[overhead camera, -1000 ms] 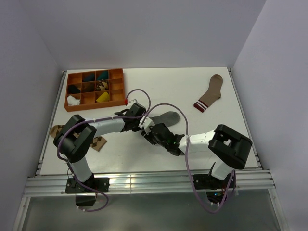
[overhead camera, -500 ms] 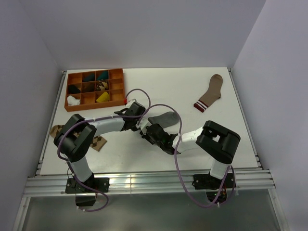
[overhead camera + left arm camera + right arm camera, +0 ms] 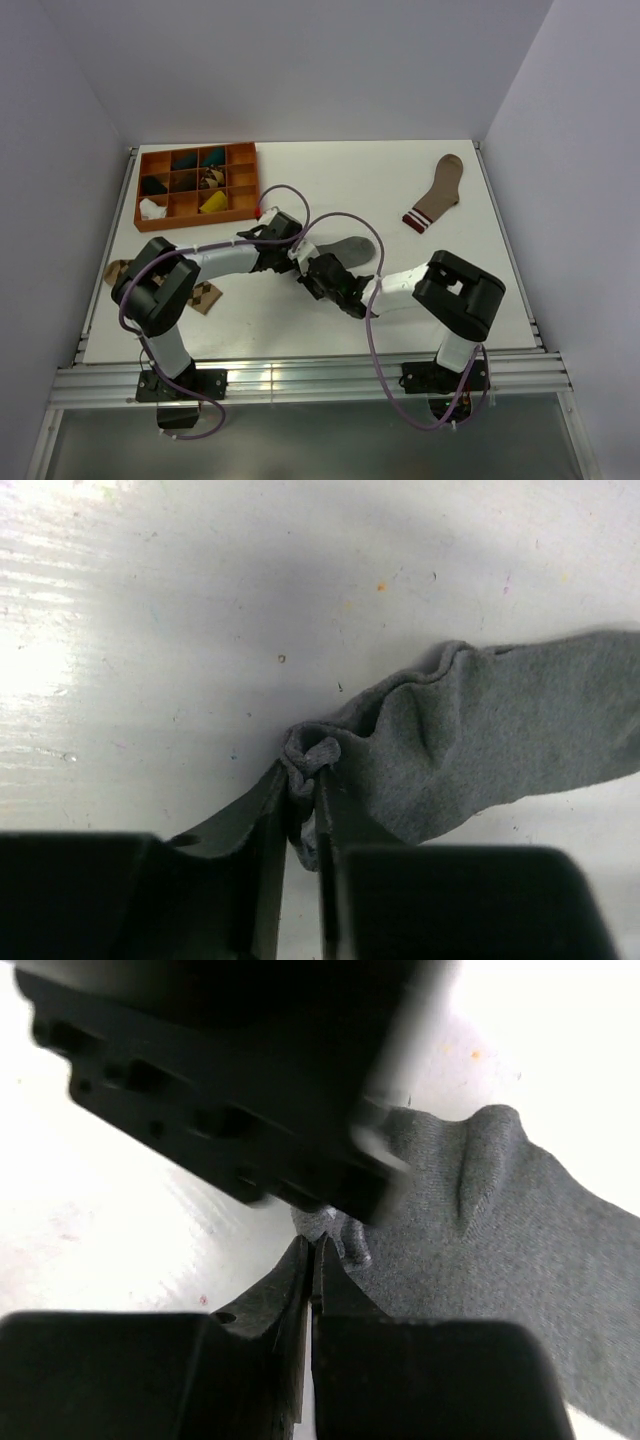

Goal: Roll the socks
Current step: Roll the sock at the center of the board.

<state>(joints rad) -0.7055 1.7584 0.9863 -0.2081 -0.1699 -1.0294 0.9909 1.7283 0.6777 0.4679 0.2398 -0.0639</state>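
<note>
A grey sock (image 3: 352,246) lies flat on the white table, its near end bunched up. My left gripper (image 3: 297,262) is shut on that bunched end, and the left wrist view shows grey fabric (image 3: 480,730) pinched between its fingers (image 3: 305,780). My right gripper (image 3: 309,274) sits right beside it with the jaws shut. In the right wrist view its tips (image 3: 314,1245) touch the crumpled edge of the grey sock (image 3: 480,1230), and I see no cloth between them. The left gripper's dark body (image 3: 230,1080) hangs just above the right one.
An orange divided tray (image 3: 140,192) at the back left holds several rolled items. A brown sock with a striped cuff (image 3: 437,192) lies at the back right. A tan diamond-patterned sock (image 3: 207,296) lies partly under my left arm.
My right gripper moved down at the bunched end of the grey sock and closed. The right arm folded in closer. The left gripper kept its hold in place.
</note>
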